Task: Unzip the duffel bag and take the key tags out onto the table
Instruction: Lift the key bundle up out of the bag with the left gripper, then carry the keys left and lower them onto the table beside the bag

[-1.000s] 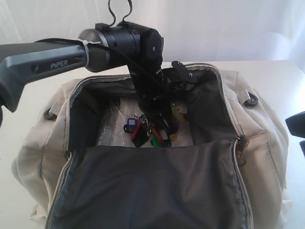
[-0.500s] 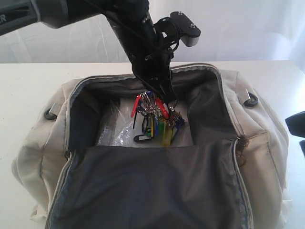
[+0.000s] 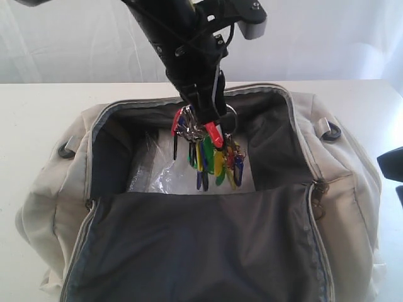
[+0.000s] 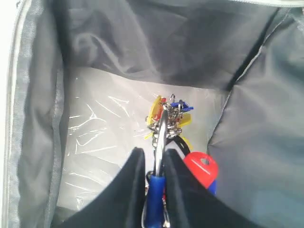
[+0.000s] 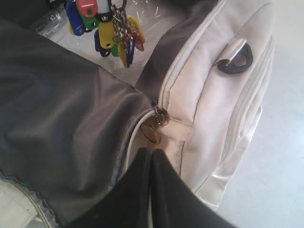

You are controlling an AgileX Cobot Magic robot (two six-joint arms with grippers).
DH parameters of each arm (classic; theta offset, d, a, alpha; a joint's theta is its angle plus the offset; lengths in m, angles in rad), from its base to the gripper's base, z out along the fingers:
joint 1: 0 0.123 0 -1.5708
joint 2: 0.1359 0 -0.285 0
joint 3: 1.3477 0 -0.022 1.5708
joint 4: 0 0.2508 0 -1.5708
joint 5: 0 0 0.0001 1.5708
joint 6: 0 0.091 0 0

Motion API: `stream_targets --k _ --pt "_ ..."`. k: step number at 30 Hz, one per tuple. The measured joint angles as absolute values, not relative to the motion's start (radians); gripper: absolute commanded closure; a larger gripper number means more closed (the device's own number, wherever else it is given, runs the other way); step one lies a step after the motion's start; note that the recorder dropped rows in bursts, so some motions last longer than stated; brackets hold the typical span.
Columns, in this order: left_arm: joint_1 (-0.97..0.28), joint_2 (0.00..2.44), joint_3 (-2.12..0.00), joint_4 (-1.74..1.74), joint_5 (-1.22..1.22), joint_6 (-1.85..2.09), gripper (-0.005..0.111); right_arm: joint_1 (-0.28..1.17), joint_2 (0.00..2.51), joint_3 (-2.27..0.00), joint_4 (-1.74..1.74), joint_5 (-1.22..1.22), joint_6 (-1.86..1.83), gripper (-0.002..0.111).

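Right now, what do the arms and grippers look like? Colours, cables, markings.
Left arm: glossy black housing, with a thin black cable looping to a black wrist bracket that carries a grey-ended camera block. Left gripper and right gripper: matte black fingers tapering to narrow tips. No markings visible.

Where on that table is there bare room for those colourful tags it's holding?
Bare table lies left of the duffel bag and in a strip behind it. Right of the bag is a narrower patch, shared with the right gripper. The bag's mouth is crowded by the left gripper and key tags.
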State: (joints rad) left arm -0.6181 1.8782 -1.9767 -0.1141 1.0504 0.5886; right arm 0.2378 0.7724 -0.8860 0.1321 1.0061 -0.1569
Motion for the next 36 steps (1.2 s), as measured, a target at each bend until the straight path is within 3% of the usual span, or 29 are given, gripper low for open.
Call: stream_targets --k 12,27,36 --pt "-0.618 1.781 -1.977 -0.206 1.132 0.864 0.107 0.238 0.772 -0.886 0.132 1.043 -0.157 0.108" --pt "-0.616 1.636 -1.977 -0.154 1.134 0.850 0.107 0.238 0.772 -0.886 0.130 1.043 -0.157 0.108" --pt "-0.525 1.500 -1.977 -0.157 1.134 0.810 0.107 0.238 0.772 -0.886 0.130 1.043 -0.157 0.108"
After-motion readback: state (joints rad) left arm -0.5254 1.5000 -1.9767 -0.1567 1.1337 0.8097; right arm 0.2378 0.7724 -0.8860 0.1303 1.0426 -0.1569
